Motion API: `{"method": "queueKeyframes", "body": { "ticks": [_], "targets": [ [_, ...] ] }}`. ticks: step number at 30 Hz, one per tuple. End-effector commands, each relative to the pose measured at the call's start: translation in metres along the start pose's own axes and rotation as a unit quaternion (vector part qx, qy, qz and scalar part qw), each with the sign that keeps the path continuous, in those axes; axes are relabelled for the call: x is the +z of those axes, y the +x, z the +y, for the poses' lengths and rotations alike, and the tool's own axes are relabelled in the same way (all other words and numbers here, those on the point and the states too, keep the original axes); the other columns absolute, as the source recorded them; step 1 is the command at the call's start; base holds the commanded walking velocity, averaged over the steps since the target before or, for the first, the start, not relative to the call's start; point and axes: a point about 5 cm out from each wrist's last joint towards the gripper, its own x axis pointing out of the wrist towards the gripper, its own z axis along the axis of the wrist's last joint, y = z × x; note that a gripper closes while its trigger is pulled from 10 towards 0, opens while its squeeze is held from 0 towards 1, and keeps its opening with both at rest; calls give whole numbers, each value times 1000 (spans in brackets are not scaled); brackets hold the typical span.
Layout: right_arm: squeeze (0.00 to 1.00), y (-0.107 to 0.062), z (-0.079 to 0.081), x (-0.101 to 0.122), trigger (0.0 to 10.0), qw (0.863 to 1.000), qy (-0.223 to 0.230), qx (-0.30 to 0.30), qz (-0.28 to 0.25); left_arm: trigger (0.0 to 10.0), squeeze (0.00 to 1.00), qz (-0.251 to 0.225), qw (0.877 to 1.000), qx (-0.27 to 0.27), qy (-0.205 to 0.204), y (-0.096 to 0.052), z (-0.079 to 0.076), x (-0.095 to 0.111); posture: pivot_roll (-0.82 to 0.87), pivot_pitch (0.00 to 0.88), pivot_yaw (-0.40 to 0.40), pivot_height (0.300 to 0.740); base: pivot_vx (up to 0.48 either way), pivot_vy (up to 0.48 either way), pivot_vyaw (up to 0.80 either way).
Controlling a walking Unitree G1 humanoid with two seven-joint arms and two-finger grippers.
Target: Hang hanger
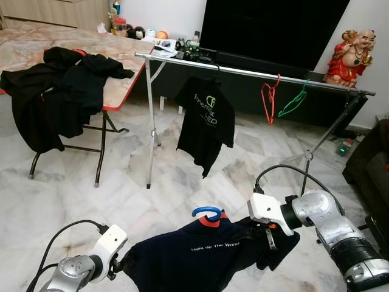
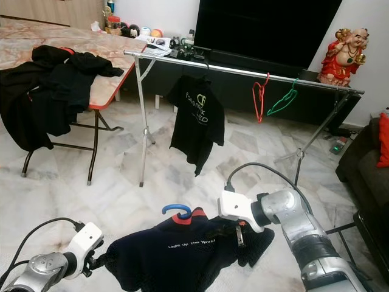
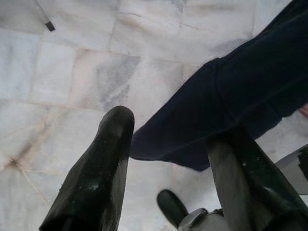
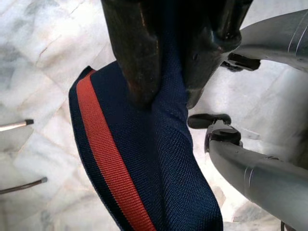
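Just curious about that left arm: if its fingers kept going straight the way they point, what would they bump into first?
Most likely the marble floor: the left gripper, open around the navy shirt's sleeve, points down at the tiles. Depth is hard to judge.

Beyond both grippers, open marble floor (image 1: 182, 182) lay before the drying rack's rail (image 1: 243, 73). Ahead of the left gripper (image 1: 118, 266), a black shirt (image 1: 205, 121) occupied the rail; ahead of the right gripper (image 1: 267, 234), red (image 1: 268, 100) and green (image 1: 293, 102) hangers did. Bare rail ran between them.
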Motion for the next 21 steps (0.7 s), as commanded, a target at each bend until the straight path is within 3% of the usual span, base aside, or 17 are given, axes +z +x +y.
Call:
{"method": "queueKeyframes", "body": {
  "ticks": [1,5,6,7,8,21],
  "targets": [
    [0,-18,-9,11,10000,999,-18,-27,-14,10000,0,-7,1000,1,-19,3,-2,2,176,0,-184,740,0,0,0],
    [0,-19,-10,12,10000,999,-19,-28,-12,10000,0,-22,999,3,-48,5,-6,3,174,0,-189,740,0,0,0],
    [0,-19,-10,12,10000,999,-19,-28,-12,4431,0,-22,998,2,-52,6,-7,3,175,0,-191,740,0,0,0],
    [0,-19,-10,13,10000,999,-19,-28,-12,902,0,-22,998,3,-51,6,-7,3,175,0,-191,740,0,0,0],
    [0,-19,-11,13,10000,999,-18,-29,-13,0,0,-23,999,2,-49,7,-8,3,175,0,-192,740,0,0,0],
    [0,-12,-10,12,10000,999,-12,-35,-13,0,0,-29,998,13,-56,8,-8,5,181,0,-194,740,0,0,0]
  ]
}}
